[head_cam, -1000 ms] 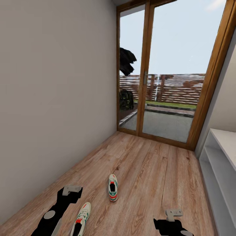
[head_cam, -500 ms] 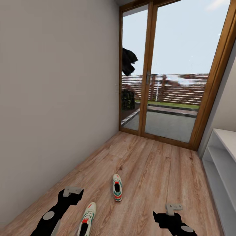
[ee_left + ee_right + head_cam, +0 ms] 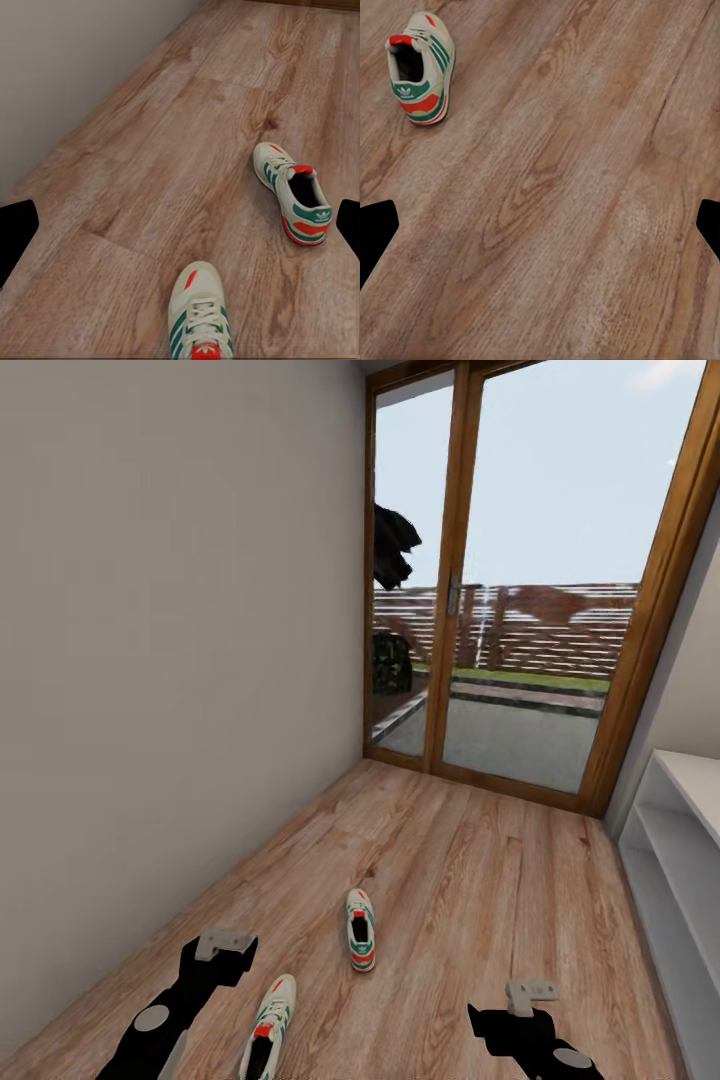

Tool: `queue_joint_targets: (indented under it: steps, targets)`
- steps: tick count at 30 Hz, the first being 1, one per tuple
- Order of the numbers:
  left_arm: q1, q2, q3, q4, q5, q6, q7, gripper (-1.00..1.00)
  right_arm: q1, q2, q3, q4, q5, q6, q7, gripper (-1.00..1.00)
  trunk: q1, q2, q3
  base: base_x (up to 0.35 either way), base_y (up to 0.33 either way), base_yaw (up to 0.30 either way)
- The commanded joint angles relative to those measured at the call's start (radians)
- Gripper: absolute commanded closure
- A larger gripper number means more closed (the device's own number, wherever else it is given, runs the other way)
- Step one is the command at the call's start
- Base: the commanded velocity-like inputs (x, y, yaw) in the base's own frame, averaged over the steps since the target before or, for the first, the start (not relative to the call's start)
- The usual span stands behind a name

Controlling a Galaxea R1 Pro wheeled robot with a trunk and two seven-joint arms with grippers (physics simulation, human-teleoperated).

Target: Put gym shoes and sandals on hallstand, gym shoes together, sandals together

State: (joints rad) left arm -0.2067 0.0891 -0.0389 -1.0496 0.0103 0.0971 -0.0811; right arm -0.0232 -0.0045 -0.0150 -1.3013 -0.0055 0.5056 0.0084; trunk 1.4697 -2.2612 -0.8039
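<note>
A narrow corridor with light brown wood-plank flooring [image 3: 470,880] runs toward a tall glass door in a warm wooden frame [image 3: 455,575], with a plain grey-white wall [image 3: 170,660] along the left side. Two white lace-up gym shoes with green side stripes and red-orange heel patches lie on the planks, apart from each other: the farther shoe [image 3: 361,929] sits near the middle of the floor with its heel toward the robot, and the nearer shoe [image 3: 269,1025] lies just beside the black left arm, its toe pointing away. In the left wrist view both appear, the nearer one [image 3: 199,319] between the two dark fingertips and the farther one [image 3: 292,193] off toward one finger. The left gripper [image 3: 225,942] hangs above the floor with its fingers spread wide, holding nothing. The right gripper [image 3: 530,992] hovers over bare planks, likewise apart and empty, though only the finger edges show in its wrist view. The pale grey-white shoe rack [image 3: 680,830] with open shelf levels stands at the right edge.
</note>
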Motion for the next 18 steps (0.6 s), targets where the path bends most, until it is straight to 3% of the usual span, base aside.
queue_joint_targets:
  steps: [1,18]
  targets:
    - [0.000,0.000,-0.001,0.001,0.002,0.005,-0.002,-1.00,-0.001,0.000,0.000,-0.002,-0.001,0.005,0.001,-1.00,0.004,-0.008,-0.006,0.000,0.000,0.000]
    - [0.000,-0.021,0.000,0.054,0.001,-0.023,-0.002,-1.00,-0.001,-0.001,0.000,-0.001,-0.001,0.005,0.001,-1.00,0.069,-0.127,-0.086,0.000,0.000,0.000]
